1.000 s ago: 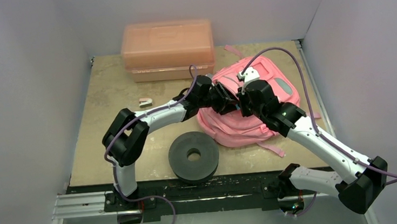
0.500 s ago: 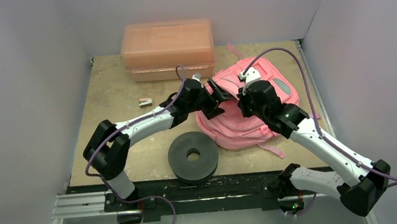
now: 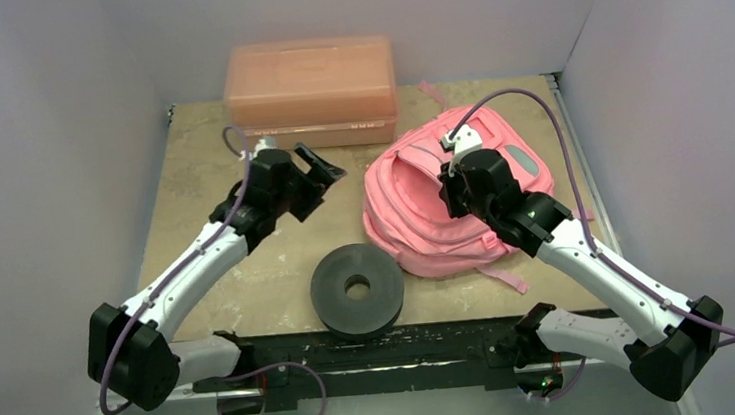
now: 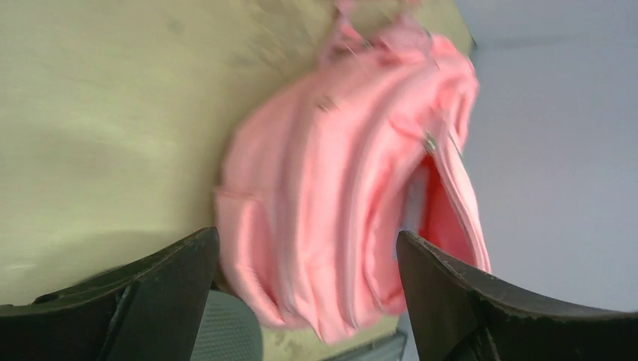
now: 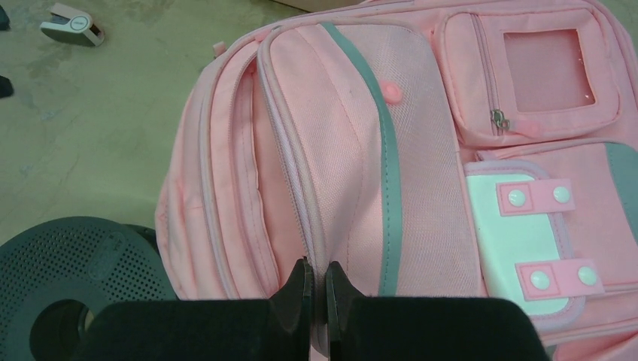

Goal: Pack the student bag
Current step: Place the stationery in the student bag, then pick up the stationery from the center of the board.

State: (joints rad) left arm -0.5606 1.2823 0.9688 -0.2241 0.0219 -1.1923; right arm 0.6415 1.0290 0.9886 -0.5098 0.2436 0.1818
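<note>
The student bag (image 3: 415, 225) is a pink backpack lying flat at the right of the table, front pockets up. Its main zip gapes along the left side. My right gripper (image 3: 449, 192) sits on top of it, shut on the pink zipper edge (image 5: 316, 256) beside the grey trim. My left gripper (image 3: 327, 186) hangs open to the left of the bag, apart from it, with nothing between its fingers. In the left wrist view the bag (image 4: 338, 195) shows blurred beyond the wide-spread fingers (image 4: 162, 297).
A rigid salmon-pink box (image 3: 311, 90) stands against the back wall. A black perforated ring (image 3: 358, 289) lies near the front edge, touching the bag's left side. A small grey-and-pink stapler-like item (image 5: 71, 22) lies on the table left of the bag.
My left gripper opened, let go of a thing inside the bag and swung back to the left. The bag's flap settled. The right gripper kept its grip in place.
</note>
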